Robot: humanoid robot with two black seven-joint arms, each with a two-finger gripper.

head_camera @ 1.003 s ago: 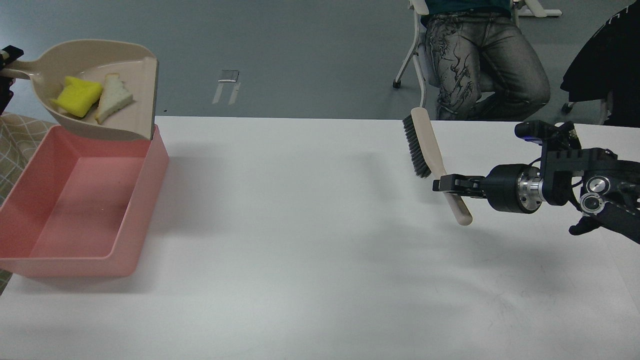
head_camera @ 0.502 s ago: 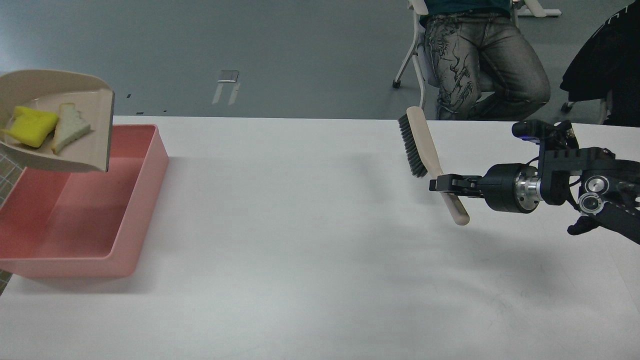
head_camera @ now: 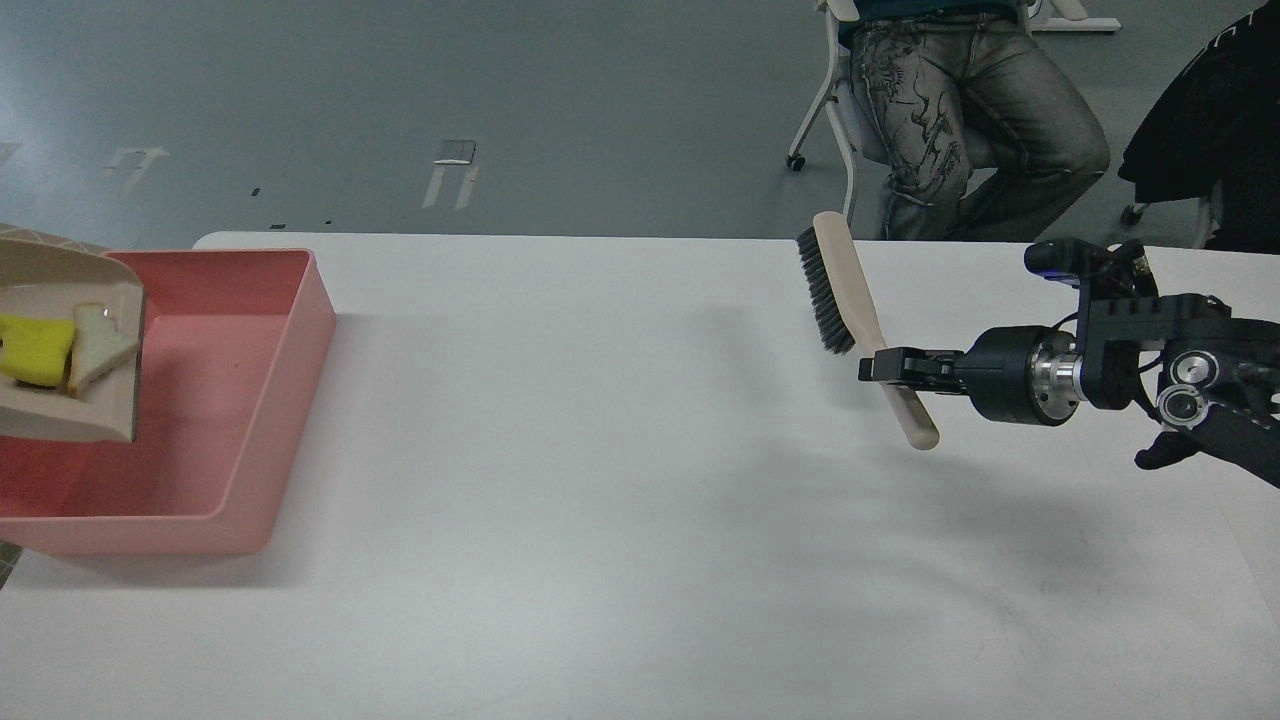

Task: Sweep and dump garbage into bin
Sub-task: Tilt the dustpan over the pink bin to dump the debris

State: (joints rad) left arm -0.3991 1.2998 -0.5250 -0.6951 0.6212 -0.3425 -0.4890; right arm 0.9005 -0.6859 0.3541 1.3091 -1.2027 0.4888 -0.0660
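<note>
A: Head view first. What sits around the work area?

B: A white counter [head_camera: 620, 480] fills most of it. Beyond its far edge is grey floor with pale tape marks [head_camera: 450, 175], a seated person in patterned jeans [head_camera: 975, 120] on a white wheeled chair [head_camera: 835, 110] past the far right part, and a dark garment [head_camera: 1210, 130] at the far right corner.

A: And the task things?

B: The pink bin [head_camera: 270, 400] rests at the counter's left edge, toward the far corner. A beige dustpan [head_camera: 95, 400] hangs over the bin's left part, cut by the frame edge. On the dustpan lie the yellow chunk [head_camera: 35, 350] and the white slice [head_camera: 98, 347], touching each other.

A: The grippers?

B: The right gripper [head_camera: 885, 366] is clamped on the beige handle of a brush [head_camera: 855, 300], near the counter's far right edge; the dark bristles face left. The left gripper is out of frame.

A: Anything between brush and bin?

B: Only bare counter with soft shadows.

A: Any readable writing?

B: None legible; the jeans carry a dark printed pattern only.
</note>
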